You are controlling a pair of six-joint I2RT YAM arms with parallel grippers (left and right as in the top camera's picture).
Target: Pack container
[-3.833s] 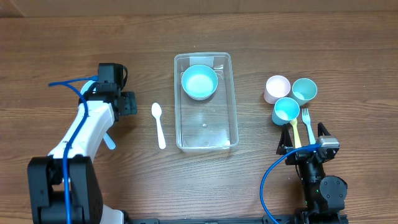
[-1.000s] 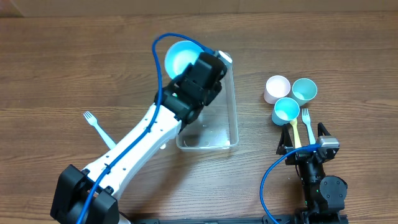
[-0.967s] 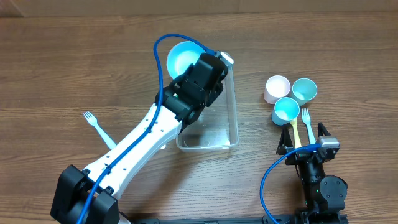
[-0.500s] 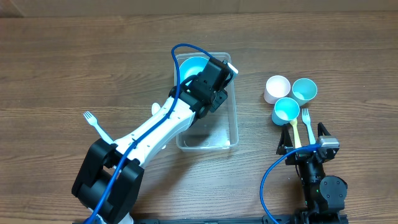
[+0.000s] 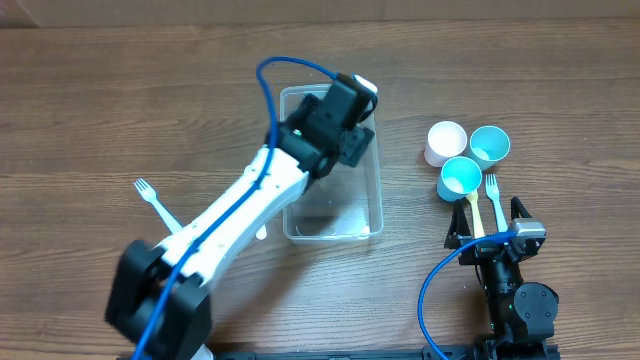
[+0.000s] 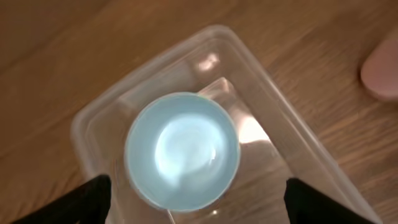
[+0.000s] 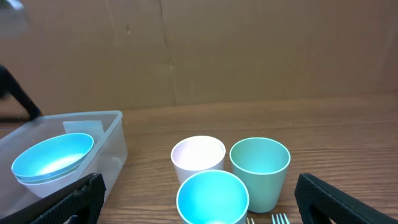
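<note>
The clear container lies mid-table, and my left gripper hovers over its far end. In the left wrist view a light blue bowl rests inside the container. My left gripper is open, its black fingers standing wide on either side of the bowl and touching nothing. From the right wrist view the bowl sits stacked on another inside the container. My right gripper is open near the table's front edge, in front of three cups.
A pink cup, a green cup and a blue cup stand right of the container. A yellow fork and a blue fork lie between the right gripper's fingers. Another blue fork lies at the left.
The left gripper carried the blue bowl from the container's far left corner to over its far end. It then opened and let the bowl go. The right arm has not moved.
</note>
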